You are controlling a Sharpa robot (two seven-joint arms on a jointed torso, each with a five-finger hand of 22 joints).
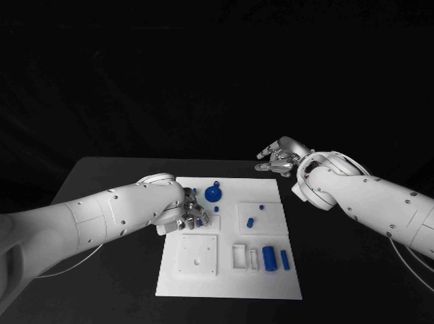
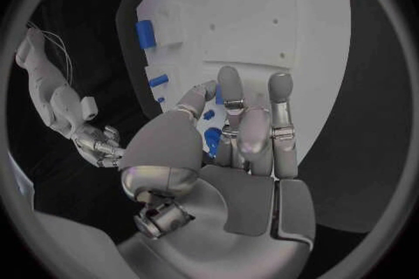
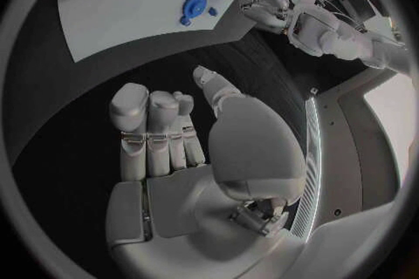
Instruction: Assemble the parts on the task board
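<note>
Silver robot hands, two: left (image 1: 187,214) maybe gripping a part, right (image 1: 280,157) empty.

The board (image 1: 231,270) lies in the lower middle of the head view, on the table (image 1: 110,175). A round part (image 1: 212,194) sits near the board's upper edge, with a small peg (image 1: 262,207) just below it. Two parts (image 1: 269,258) lie flat at the board's lower right. The left hand (image 1: 183,214) is over the board's upper left. The right hand (image 1: 280,156) is above the board's upper right corner, off the board and over the table.
</note>
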